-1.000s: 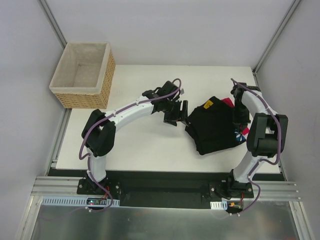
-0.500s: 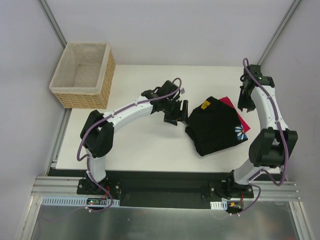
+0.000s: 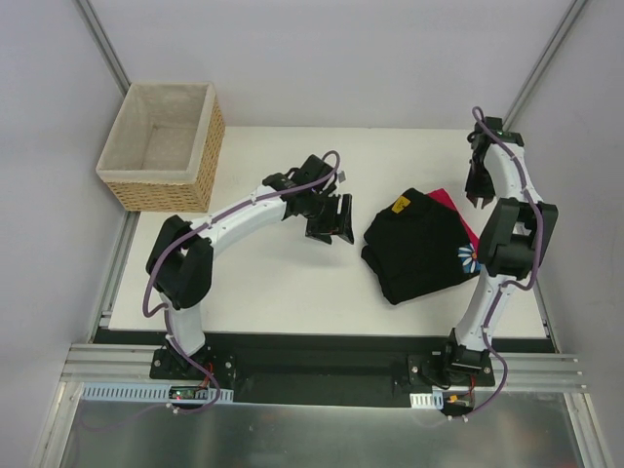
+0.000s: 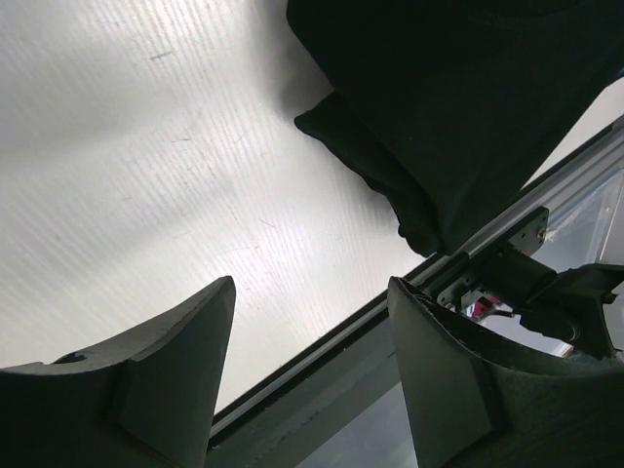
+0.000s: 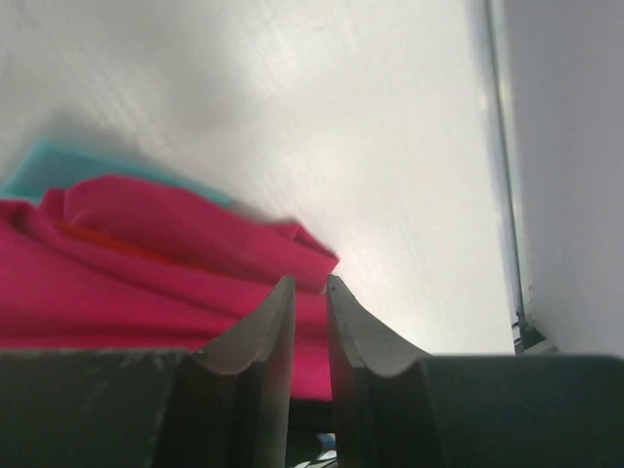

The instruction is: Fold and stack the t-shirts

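The black t-shirt [image 3: 417,249] lies folded right of the table's middle, with a white daisy print [image 3: 471,258] at its right edge. It also shows in the left wrist view [image 4: 458,97]. The pinkish-red t-shirt [image 3: 450,201] peeks out from under its far right side and fills the left of the right wrist view [image 5: 146,253]. My left gripper [image 3: 331,222] [image 4: 312,285] hovers open just left of the black shirt, holding nothing. My right gripper [image 3: 479,190] [image 5: 309,283] hangs beside the red shirt's far corner. Its jaws stand a narrow gap apart with nothing between them.
A wicker basket [image 3: 161,146] with pale lining stands at the table's far left corner. The white table [image 3: 263,283] ends at a metal rail [image 4: 390,322] in front. Walls stand close on the right side. A teal cloth edge [image 5: 49,161] shows behind the red shirt.
My right arm has lifted off the shirts and swung to the far right, uncovering the red shirt's corner and the daisy print. My left gripper drew back slightly to the left.
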`<state>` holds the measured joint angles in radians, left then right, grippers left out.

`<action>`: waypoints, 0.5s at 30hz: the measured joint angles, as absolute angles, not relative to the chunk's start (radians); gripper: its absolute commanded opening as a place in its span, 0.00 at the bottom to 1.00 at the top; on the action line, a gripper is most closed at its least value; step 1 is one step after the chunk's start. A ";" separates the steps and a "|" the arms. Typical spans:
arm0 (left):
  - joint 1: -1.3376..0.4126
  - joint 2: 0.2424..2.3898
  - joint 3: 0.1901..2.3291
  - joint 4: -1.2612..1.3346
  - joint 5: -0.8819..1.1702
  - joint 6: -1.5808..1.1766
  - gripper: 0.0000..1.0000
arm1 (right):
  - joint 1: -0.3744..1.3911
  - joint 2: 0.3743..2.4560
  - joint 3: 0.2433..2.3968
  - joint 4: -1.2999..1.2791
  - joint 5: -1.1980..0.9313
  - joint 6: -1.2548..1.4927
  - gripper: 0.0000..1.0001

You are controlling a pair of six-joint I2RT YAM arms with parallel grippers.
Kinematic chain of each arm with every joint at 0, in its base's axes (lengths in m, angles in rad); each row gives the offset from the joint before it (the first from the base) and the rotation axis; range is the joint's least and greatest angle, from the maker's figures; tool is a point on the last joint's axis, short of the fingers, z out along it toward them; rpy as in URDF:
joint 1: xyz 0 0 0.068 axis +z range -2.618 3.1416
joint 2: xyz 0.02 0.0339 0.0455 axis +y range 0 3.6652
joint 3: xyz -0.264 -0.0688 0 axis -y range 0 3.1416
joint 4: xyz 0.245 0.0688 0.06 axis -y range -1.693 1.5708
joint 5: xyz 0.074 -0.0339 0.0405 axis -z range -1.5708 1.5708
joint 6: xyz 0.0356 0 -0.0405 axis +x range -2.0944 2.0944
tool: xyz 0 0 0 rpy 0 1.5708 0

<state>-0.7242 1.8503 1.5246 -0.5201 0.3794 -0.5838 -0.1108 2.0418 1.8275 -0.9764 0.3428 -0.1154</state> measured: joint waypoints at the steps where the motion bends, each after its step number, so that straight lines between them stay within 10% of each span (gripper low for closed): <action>1: -0.717 1.848 1.525 -0.521 0.380 -0.583 0.63 | -0.122 2.045 1.841 -0.974 0.346 -0.117 0.21; 15: -0.685 1.845 1.525 -0.540 0.384 -0.565 0.62 | -0.218 2.222 1.954 -0.977 0.266 -0.174 0.01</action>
<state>-0.6849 1.8454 1.5253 -0.5396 0.3840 -0.5648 -0.2176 2.2223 1.9537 -0.9771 0.2661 -0.1741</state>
